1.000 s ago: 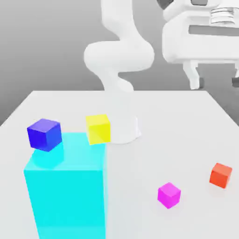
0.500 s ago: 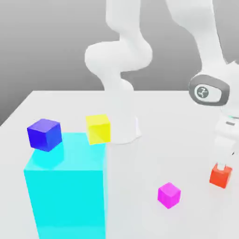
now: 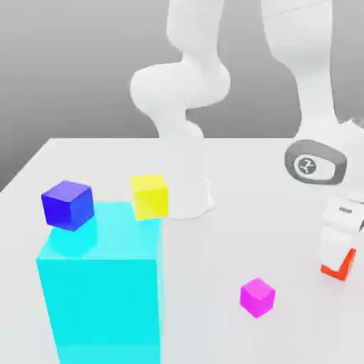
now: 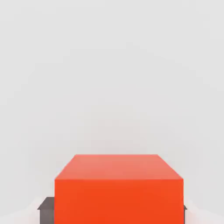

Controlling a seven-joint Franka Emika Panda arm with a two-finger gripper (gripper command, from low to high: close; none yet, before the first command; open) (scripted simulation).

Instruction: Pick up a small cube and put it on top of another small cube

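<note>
The small cube [image 3: 347,266] is orange-red and is held just above the white table [image 3: 234,234] at the exterior view's right. My gripper [image 3: 338,259] has come straight down over it, and its white fingers [image 3: 332,245] cover most of the cube. In the hand view the small cube [image 4: 118,188] sits between dark finger pads [image 4: 45,204] that press against its sides, so my gripper [image 4: 116,205] is shut on it. A magenta cube [image 3: 257,296] of about the same size lies on the table nearer the front, to the exterior view's left of the gripper.
A tall cyan block [image 3: 99,284] stands at the front on the exterior view's left, with a blue cube [image 3: 67,205] on its top. A yellow cube [image 3: 149,195] is at its far corner. The arm's base [image 3: 186,195] stands behind.
The hand came down from high above onto the orange-red cube. Its fingers, open before, have shut on the cube.
</note>
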